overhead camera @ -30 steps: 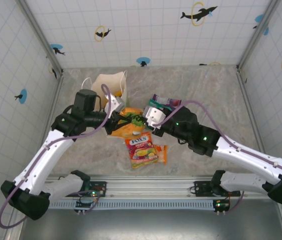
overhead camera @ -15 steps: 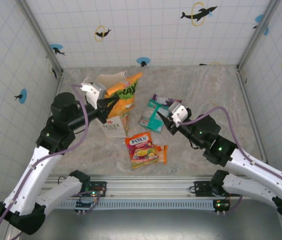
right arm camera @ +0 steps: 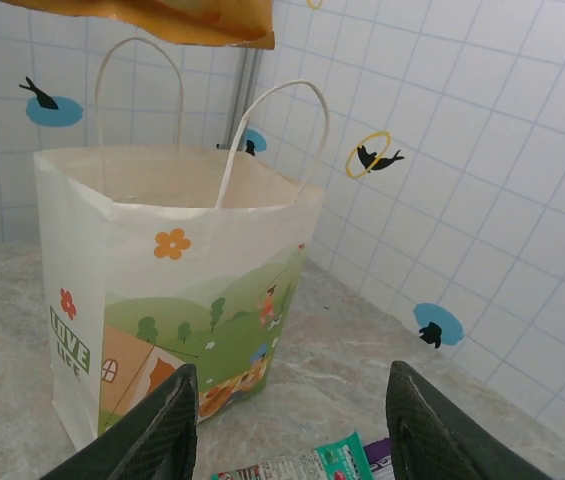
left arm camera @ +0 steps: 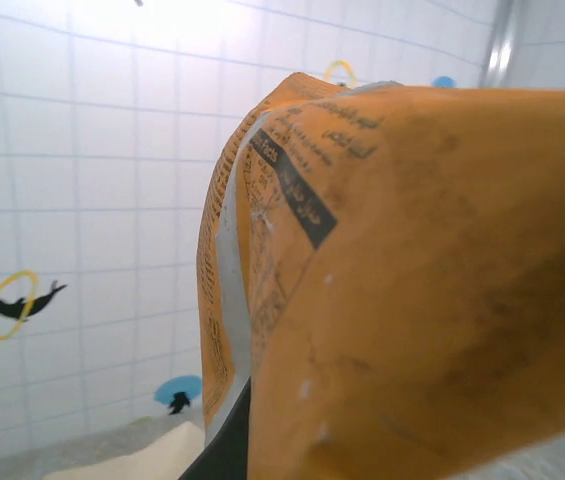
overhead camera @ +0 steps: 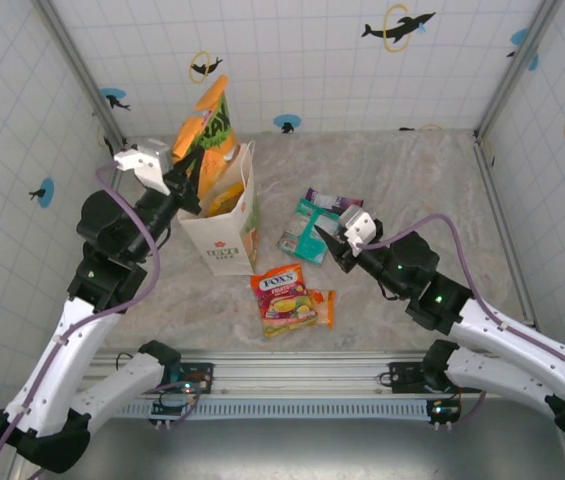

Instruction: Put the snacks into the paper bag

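Looking down from the top camera, the left gripper [overhead camera: 184, 171] is hanging above the paper bag [overhead camera: 230, 240]. Its fingers are pressed together, pinching an orange packet [overhead camera: 214, 105] with a green patch by its lower end. Whether a second packet is caught in the same pinch I cannot tell. The bag is standing upright on the table [overhead camera: 412, 180] near the left wall, mouth open, and a yellow-orange packet [overhead camera: 224, 203] is showing inside it. The right gripper [overhead camera: 324, 245] is hovering well above the table, to the right of the bag, fingers spread and gripping nothing. Seen from above, it is just beside the teal packet [overhead camera: 304, 225], which is lying flat with a purple packet [overhead camera: 340, 203] touching its far edge. Nearer the arm bases, the red FOX'S packet [overhead camera: 282, 294] is lying flat with a small orange packet [overhead camera: 324, 308] touching its right side. That is four snacks lying outside the bag.

Switching to the left wrist camera, the orange packet [left arm camera: 412, 280] is crowding the lens, its printed side showing against the tiled wall.

Switching to the right wrist camera, the bag is showing mostly left of the gap between the spread fingers [right arm camera: 157, 430]. It is standing straight, both loop handles up and mouth gaping, though its front wall is hiding the inside from this angle. The pinched orange packet [right arm camera: 162, 18] is dangling above the mouth, apart from the rim. The teal packet [right arm camera: 302, 466] is peeking in at the bottom edge.
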{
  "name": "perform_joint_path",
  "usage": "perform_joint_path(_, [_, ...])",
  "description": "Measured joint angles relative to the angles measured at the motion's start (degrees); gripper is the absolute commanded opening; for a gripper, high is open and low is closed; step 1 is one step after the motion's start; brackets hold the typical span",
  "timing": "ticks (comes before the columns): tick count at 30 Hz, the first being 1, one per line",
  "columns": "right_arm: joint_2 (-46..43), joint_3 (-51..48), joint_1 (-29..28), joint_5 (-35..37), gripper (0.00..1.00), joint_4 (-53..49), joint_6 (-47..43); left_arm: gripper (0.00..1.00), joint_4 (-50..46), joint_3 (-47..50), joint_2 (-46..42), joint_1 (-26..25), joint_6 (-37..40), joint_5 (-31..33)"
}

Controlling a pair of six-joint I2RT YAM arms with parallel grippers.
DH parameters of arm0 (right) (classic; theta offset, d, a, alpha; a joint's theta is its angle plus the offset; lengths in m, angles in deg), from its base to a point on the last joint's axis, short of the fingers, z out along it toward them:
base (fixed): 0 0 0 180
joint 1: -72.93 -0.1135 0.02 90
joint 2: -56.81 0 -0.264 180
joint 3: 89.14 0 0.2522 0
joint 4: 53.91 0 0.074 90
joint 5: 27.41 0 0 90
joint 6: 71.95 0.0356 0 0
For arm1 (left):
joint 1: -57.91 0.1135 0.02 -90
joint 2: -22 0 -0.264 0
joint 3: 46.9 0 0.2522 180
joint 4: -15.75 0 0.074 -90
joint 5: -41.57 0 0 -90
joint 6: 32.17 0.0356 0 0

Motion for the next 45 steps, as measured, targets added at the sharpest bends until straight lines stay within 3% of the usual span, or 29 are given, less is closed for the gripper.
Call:
perform_joint_path(7, [0.17,-0.94,0.37,-0.46,0.51,0.35,0.74,0.12,0.61,0.02,3.93,0.00,0.17,7.65])
perform_joint_path(22, [0.55,-2.03,1.03,-1.07,0.51,0.39,1.75,0.20,0.94,4.50,10.21,0.00,0.87,16.35])
perform_joint_path(28, [0.55,-2.34,1.11,-1.09,0.51,0.39,2.08,0.37,2.05,5.88,11.37,0.00,1.70,17.81])
perform_joint_path(32, [0.55,-2.34,1.29,-1.33,0.51,0.39,2.34,0.42,1.99,5.84,11.34,0.00,1.68,17.81])
perform_joint_path(42, [2.19,-2.34,1.86,-2.60,0.51,0.46,3.02,0.43,-1.55,1.31,12.22,0.00,1.44,17.84])
perform_joint_path(45, [2.21,-2.34,1.86,-2.95,0.51,0.74,3.21,0.50,-2.78,1.31,12.61,0.00,1.20,18.23])
